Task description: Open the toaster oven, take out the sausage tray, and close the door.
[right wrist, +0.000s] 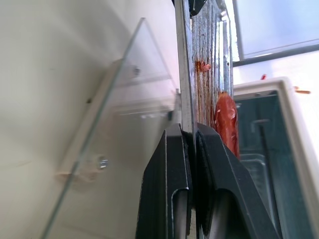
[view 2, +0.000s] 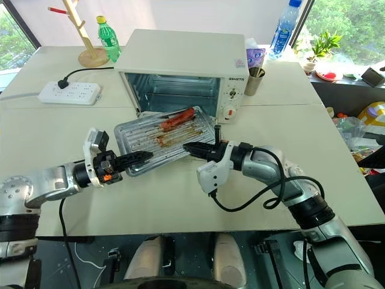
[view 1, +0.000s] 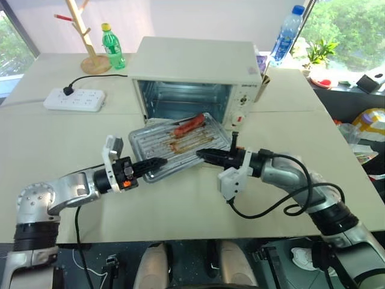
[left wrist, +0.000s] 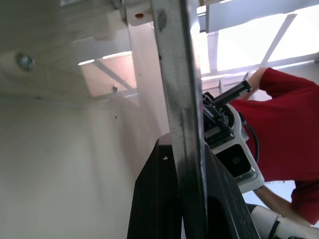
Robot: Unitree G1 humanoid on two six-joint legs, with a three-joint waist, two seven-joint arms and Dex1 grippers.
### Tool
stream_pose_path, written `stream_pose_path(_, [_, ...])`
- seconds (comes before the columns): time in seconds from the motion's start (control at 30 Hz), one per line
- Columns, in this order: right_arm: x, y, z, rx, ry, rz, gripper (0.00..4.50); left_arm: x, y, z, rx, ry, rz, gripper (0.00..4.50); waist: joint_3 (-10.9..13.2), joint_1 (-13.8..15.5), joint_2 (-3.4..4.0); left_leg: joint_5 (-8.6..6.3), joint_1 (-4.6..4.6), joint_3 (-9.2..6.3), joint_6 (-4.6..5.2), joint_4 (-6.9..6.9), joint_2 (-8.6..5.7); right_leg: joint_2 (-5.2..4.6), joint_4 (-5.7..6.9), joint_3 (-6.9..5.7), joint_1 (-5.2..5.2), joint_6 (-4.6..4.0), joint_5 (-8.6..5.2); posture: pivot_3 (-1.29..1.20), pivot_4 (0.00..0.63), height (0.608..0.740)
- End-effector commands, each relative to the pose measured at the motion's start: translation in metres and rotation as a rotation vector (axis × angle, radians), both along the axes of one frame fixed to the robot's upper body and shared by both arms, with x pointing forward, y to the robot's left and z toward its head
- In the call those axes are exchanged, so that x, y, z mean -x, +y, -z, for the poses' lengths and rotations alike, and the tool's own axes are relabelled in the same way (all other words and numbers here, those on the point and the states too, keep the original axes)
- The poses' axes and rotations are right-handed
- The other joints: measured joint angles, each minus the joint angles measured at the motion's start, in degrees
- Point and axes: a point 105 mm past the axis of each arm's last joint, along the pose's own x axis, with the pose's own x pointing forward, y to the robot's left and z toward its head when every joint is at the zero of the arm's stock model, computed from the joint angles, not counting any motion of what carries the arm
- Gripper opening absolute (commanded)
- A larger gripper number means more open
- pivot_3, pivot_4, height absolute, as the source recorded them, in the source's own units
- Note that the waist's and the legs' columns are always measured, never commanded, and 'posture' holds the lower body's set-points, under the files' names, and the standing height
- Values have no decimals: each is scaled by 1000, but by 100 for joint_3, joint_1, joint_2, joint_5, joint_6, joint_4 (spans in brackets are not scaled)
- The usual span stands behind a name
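Observation:
The white toaster oven [view 1: 198, 60] stands open at the back of the table. Its glass door [right wrist: 124, 84] lies folded down flat, below the tray. The silver sausage tray [view 1: 180, 144], streaked brown and carrying a reddish sausage [view 1: 190, 125], sits tilted in front of the oven mouth, over the door. At the tray's front left edge, my left gripper [view 1: 157, 162] is shut on the rim [left wrist: 182, 99]. My right gripper [view 1: 201, 154] is shut on the front right rim [right wrist: 185, 74], close to the sausage [right wrist: 227, 119].
A white power strip [view 1: 75, 99] lies at the back left, near a green bottle [view 1: 113, 47] and a wooden rack [view 1: 87, 36]. A blue bottle [view 1: 287, 33] and a cup [view 2: 255, 80] stand right of the oven. A person in a red shirt [left wrist: 289, 129] is nearby.

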Motion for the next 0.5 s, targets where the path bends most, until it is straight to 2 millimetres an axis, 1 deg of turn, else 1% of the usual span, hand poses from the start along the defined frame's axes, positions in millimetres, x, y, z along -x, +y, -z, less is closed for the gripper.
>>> stream_pose_path(0.03, [5, 2, -19, -32, -48, -23, 767, 6, -3, 0, -35, -18, 22, 0, 0, 1, 0, -1, 0, 0, 2, 0, 0, 1, 0, 0, 0, 0, 0, 0, 150, 722])
stream_pose_path(0.07, [6, 2, -19, -31, -47, -23, 1156, 5, -3, 0, -27, -13, 12, 0, 0, 2, 0, -2, 0, -1, 4, 0, 0, 2, 0, 0, 0, 0, 0, 0, 150, 722])
stream_pose_path(0.17, [9, 0, -20, -22, -38, -26, 2692, 1, 1, 2, -3, 0, -20, 0, 0, 1, 1, -5, 2, 0, 9, 0, 0, 1, -2, 0, 3, 0, 0, 0, 150, 722])
stream_pose_path(0.27, [12, -8, -18, 1, -43, -14, 2692, 3, 2, 4, 4, 6, -33, 0, 0, 14, 0, -4, 1, -2, 8, 0, 0, 2, -3, -1, 3, 0, -1, 0, 150, 722])
stream_pose_path(0.4, [16, -25, -21, 10, 19, 25, 2692, 8, 5, 5, 15, -5, -51, 0, 0, 11, 0, -9, 0, 1, 16, 0, 0, 0, -9, 0, 4, 0, -1, 0, 150, 722])
stream_pose_path(0.43, [17, -31, -24, 4, 51, 41, 2692, 9, 6, 4, 13, -9, -57, 0, 0, 10, 0, -11, 0, 0, 19, 0, 0, 0, -9, 0, 4, -1, -1, 0, 150, 722])
stream_pose_path(0.5, [16, -54, -19, 17, 215, 112, 2692, 14, 12, 0, 4, -35, -69, 0, 0, 15, 1, -14, 0, 0, 25, 0, 1, 0, -10, 0, 4, -16, -9, 0, 150, 722])
